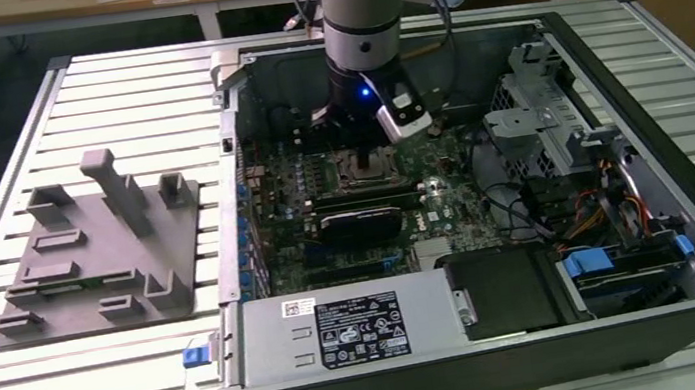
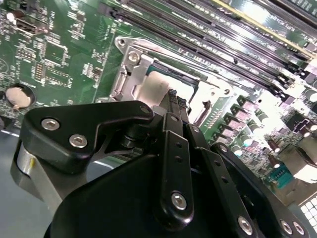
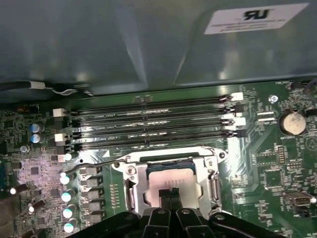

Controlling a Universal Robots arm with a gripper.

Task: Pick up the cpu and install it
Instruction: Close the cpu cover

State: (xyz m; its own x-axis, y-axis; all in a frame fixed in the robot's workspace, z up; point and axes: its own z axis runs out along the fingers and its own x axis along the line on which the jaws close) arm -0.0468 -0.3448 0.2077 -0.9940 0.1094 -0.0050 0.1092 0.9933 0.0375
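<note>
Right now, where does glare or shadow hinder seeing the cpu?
First wrist view: the cpu is evenly lit; a bright patch washes the motherboard beside it. Second wrist view: glare whitens the capacitors; the dark gripper covers part of the cpu. Exterior view: the case interior is dimmer than the slatted table.

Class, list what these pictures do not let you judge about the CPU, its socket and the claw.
- Small flat square silver-topped cpu: part of it sits behind the black claw in both wrist views, so full seating is unclear.
- Contact between claw tips and cpu: touching or just above, cannot tell.
- Silver metal socket frame: one side is covered by the claw's links in the first wrist view.
</note>
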